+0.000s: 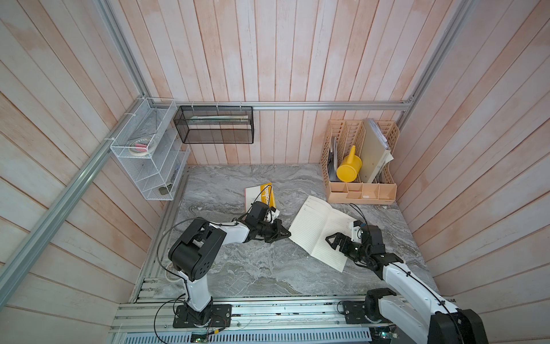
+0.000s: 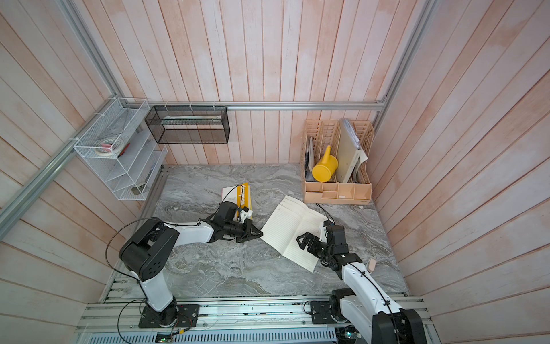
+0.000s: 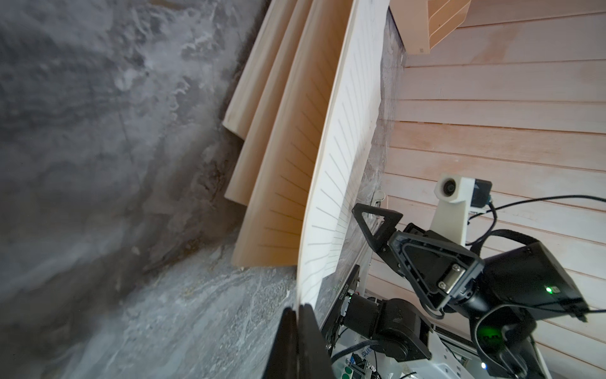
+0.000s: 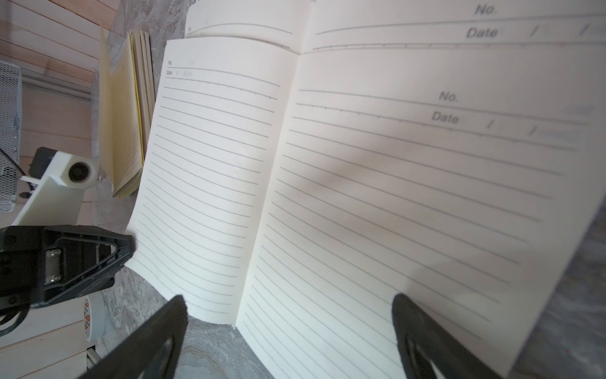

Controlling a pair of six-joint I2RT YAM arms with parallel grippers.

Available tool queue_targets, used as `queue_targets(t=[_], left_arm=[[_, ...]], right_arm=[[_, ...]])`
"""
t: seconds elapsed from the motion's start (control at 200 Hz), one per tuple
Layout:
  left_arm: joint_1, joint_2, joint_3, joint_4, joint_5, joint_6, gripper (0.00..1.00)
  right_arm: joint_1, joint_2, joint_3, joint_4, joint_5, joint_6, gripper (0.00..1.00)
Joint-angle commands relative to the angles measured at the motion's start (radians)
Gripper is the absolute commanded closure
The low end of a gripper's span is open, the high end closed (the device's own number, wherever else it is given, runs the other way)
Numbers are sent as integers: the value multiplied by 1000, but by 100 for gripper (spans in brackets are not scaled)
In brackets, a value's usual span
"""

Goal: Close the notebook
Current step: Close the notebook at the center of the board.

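Left gripper (image 3: 297, 310) is clamped tight on the notebook (image 1: 315, 229), right on the outer edge of its left page. The sheet runs straight into the closed jaws, lifted a bit off the pages under it. Right gripper (image 1: 331, 239) has its jaws spread wide over the right-hand page, and I can't tell if it's touching. The notebook lies open on the marble table (image 1: 253, 268) between the arms, just in front of a beige organizer (image 1: 361, 190) holding a yellow watering can (image 1: 348, 166). A yellow-spined book (image 1: 262, 195) sits behind the left arm.

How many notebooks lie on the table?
2. The open notebook lies right of centre, gripped by the left gripper; the yellow-covered notebook lies behind that arm. The organiser may hide more.
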Motion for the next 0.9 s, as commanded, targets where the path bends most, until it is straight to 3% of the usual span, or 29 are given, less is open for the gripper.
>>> queue_targets(t=[0.0, 0.355, 0.895], left_arm=[[-5, -63, -36, -11, 21, 15, 100], [1, -251, -104, -95, -20, 44, 100], [123, -530, -215, -304, -115, 102, 100]], right_arm=[[-4, -14, 35, -32, -13, -24, 2], [77, -45, 155, -106, 55, -21, 2], [203, 25, 93, 96, 25, 95, 2]])
